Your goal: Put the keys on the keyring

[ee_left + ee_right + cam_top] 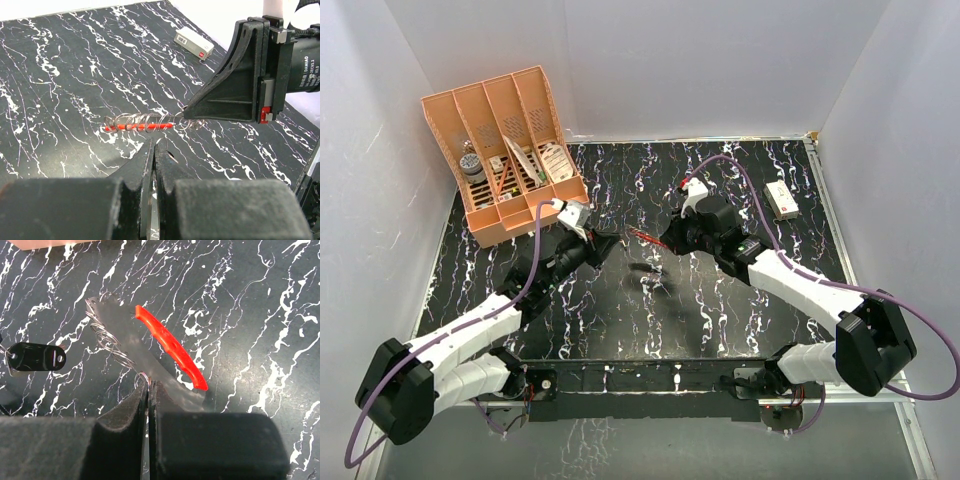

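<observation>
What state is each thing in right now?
left gripper: shut.
right gripper: shut on the keyring.
keyring: pinched at one end.
keys: apart from the keyring, not threaded.
white box: lying flat, untouched.
orange organizer: upright, compartments partly filled.

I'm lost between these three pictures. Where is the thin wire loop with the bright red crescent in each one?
Top external: the thin wire loop with the bright red crescent is mid-picture, between the two arm tips.
Left wrist: centre, its red side lying sideways.
Right wrist: upper middle, slanting down to the right.
Shared landmark: the right gripper, pinching the loop's wire end.
</observation>
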Tool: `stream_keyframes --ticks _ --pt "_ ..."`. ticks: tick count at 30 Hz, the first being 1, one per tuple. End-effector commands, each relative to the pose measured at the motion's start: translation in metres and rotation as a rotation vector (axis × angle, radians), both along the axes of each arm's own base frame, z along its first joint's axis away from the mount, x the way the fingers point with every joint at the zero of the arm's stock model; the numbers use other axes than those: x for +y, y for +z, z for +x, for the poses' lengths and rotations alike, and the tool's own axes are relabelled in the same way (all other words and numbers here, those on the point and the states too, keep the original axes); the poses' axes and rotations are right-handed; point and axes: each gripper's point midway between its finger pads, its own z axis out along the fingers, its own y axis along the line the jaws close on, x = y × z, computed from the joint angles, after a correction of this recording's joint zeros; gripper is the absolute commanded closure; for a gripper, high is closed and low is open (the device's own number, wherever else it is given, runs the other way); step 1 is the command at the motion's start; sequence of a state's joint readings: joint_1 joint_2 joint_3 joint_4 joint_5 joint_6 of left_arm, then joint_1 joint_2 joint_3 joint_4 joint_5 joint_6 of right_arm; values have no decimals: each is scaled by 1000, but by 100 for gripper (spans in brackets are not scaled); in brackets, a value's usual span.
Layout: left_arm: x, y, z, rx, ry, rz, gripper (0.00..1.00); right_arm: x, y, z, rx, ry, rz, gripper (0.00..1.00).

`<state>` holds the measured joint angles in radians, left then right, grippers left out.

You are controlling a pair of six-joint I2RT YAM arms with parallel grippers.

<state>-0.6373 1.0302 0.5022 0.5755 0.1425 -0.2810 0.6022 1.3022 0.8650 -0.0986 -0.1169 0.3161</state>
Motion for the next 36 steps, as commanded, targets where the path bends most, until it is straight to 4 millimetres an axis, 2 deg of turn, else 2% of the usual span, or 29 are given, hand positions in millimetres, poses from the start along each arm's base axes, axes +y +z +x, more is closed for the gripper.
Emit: stream_keyframes --ticks 1,15,25,30,36 --pt "-3 33 -3 -74 -21 -54 100 15 54 5 -122 40 123 100" --pt "5 22 0 -68 16 -15 100 18 67 8 -97 0 176 100" --pt "31 12 3 -62 141 22 100 1 78 14 -89 -90 210 100" --pt "27 12 1 -59 122 5 100 -1 85 15 -58 -137 264 100" --pt "9 20 0 -68 36 -13 100 5 92 20 2 -181 333 100"
